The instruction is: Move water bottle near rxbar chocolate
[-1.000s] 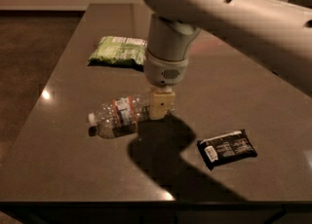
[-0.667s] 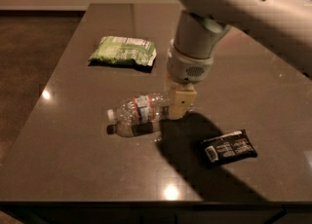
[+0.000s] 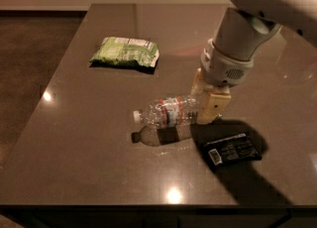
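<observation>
**A:** Where's the gripper (image 3: 208,109)?

**B:** Right of centre over the dark glossy tabletop (image 3: 99,167), with the arm coming in from the far right. The jaws are pinching the base end of the clear ribbed plastic water bottle (image 3: 168,112), the one with a white cap and a red-white-blue label.

**A:** Bottle attitude?

**B:** Lying level, long axis roughly left-right. The cap points left and the base is at the jaws, so the whole body sticks out to the left of them. It looks held just off the surface. There's a dark copy of it underneath, but I can't say whether that's shadow or reflection.

**A:** Target?

**B:** The flat black rectangular rxbar chocolate (image 3: 233,148) wrapper with white print, just near-right of the jaws. It's close to the bottle but not touching it.

**A:** What does the next move turn on?

**B:** My read: the bar sits on the near-right side of the jaws and the bottle body trails off left. The base end is already near the bar, so a short nudge toward it or simply setting down should do. Two risks: the round bottle may roll on release, and the jaws could clip the bar while lowering.

**A:** Anything else?

**B:** A green-and-white snack bag (image 3: 126,52) at far left, well apart from the rest.
</observation>
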You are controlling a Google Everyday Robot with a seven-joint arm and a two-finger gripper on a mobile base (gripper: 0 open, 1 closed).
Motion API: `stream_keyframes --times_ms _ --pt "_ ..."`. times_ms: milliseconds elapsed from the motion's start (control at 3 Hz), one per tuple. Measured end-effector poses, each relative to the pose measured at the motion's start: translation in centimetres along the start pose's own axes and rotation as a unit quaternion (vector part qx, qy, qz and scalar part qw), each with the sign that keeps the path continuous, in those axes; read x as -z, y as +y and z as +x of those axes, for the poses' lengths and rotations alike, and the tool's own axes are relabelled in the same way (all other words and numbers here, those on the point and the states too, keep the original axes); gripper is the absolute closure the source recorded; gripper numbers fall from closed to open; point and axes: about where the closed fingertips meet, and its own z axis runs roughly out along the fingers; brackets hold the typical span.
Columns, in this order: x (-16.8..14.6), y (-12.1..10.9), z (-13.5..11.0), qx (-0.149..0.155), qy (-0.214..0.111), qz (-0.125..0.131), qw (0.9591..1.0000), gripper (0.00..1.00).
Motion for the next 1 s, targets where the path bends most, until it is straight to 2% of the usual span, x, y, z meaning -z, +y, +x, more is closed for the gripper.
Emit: stream_keyframes --times_ms 333,1000 --pt "0.3 1.0 1.5 0.006 0.006 -0.004 1.0000 0.82" --pt "0.0 2.3 3.5 0.012 0.018 -0.027 0.9994 0.36"
